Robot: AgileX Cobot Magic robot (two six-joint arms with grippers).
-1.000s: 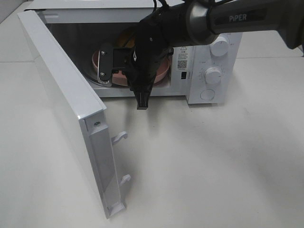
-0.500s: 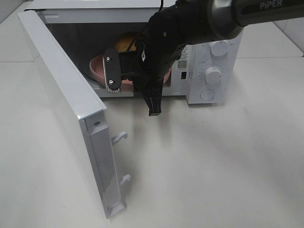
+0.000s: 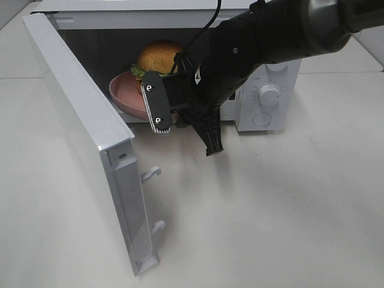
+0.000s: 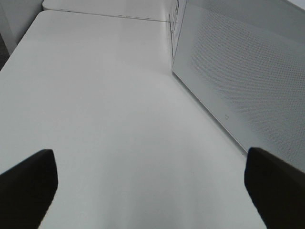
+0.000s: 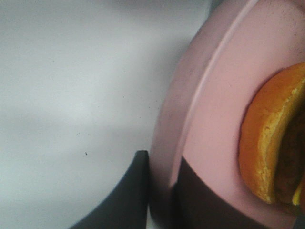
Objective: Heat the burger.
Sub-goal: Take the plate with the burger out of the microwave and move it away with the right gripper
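The burger (image 3: 159, 57), golden bun over green lettuce, sits on a round pink plate (image 3: 127, 93) inside the open microwave (image 3: 273, 90). My right gripper (image 3: 157, 117) reaches in from the right and is shut on the plate's front rim. In the right wrist view its two dark fingers (image 5: 138, 191) pinch the pink rim (image 5: 190, 109), with the burger (image 5: 269, 143) just beyond. The plate looks tilted at the cavity's mouth. My left gripper (image 4: 150, 191) is open above bare table, out of the high view.
The microwave door (image 3: 84, 126) stands wide open toward the front left, with latch hooks (image 3: 151, 173) on its edge; its outer face (image 4: 248, 86) is beside my left gripper. Control knobs (image 3: 270, 95) are on the microwave's right. White table (image 3: 270, 210) lies all around.
My right arm has shifted right and toward the front, still gripping the plate rim. The burger, partly hidden behind the arm before, now shows more. The left gripper is unchanged.
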